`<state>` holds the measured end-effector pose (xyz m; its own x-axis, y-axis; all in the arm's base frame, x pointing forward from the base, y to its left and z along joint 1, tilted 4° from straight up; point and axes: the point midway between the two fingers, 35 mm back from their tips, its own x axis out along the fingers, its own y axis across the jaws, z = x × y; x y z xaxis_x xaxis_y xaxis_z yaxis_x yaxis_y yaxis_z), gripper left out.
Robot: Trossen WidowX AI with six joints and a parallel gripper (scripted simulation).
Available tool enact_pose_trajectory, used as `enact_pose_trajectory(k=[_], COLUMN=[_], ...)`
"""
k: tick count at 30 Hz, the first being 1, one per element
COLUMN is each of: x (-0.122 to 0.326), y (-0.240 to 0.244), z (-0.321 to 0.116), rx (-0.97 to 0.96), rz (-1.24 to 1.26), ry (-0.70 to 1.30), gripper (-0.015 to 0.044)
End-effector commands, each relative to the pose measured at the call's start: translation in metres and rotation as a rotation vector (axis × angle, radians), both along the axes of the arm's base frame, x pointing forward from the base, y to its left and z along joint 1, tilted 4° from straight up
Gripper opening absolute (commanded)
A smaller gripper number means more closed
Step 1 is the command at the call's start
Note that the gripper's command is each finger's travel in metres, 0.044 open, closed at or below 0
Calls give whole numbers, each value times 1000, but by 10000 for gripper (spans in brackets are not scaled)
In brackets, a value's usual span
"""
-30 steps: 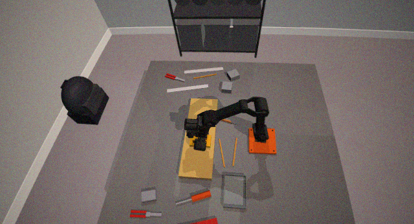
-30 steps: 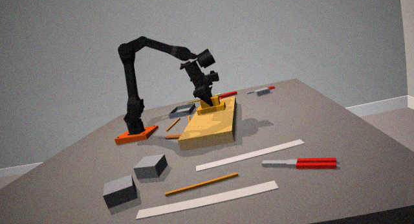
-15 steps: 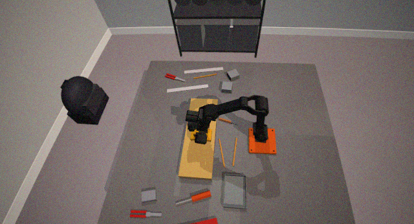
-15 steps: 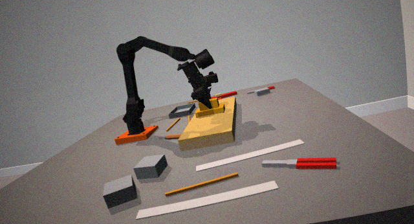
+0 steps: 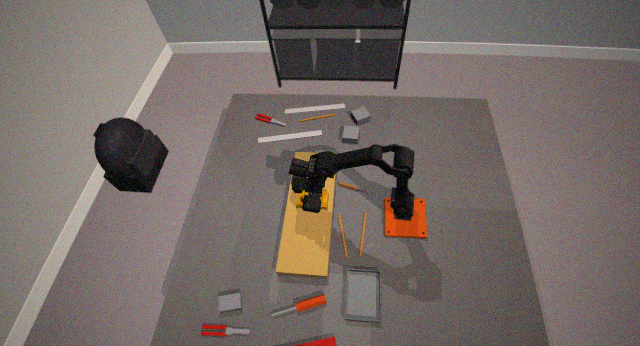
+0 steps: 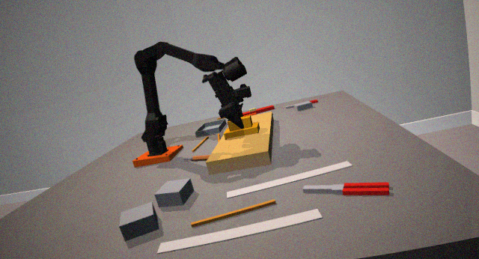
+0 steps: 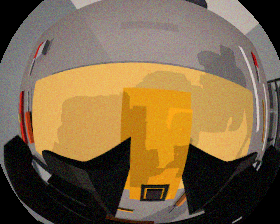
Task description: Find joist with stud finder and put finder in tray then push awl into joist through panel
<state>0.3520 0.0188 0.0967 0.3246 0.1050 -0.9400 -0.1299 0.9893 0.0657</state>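
Observation:
The yellow floor panel (image 5: 305, 258) (image 6: 243, 152) (image 7: 48, 110) lies on the table. My gripper (image 5: 312, 193) (image 6: 239, 125) (image 7: 155, 142) is shut on the orange-yellow stud finder (image 5: 324, 199) (image 6: 252, 129) (image 7: 158, 120), which sits flat on or just above the panel, toward its far half in the top view. The stud finder's small indicator window (image 7: 153, 193) is dark. The awl (image 5: 347, 185) (image 6: 200, 158), with an orange handle and thin shaft, lies beside the panel on the arm-base side. The grey tray (image 5: 380, 296) (image 6: 202, 134) holds nothing that I can see. The joist is hidden.
Two pencils (image 5: 343, 236) (image 5: 363, 234) lie between panel and orange arm base (image 5: 395, 230). An orange-handled tool (image 5: 311, 303) lies near the tray. Grey blocks (image 5: 360, 115) (image 5: 351, 134), white strips (image 5: 315, 108) (image 5: 290, 136) and red-handled pliers (image 5: 264, 118) lie beyond the panel.

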Motion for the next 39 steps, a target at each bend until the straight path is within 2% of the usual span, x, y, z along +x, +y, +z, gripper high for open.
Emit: enact_pose_trajectory(k=[1,39], x=[2,14], y=[-13,-111], z=[-1,-6], rx=[-3,-12], rz=[1,1], ry=[0,-1], gripper=[0,0])
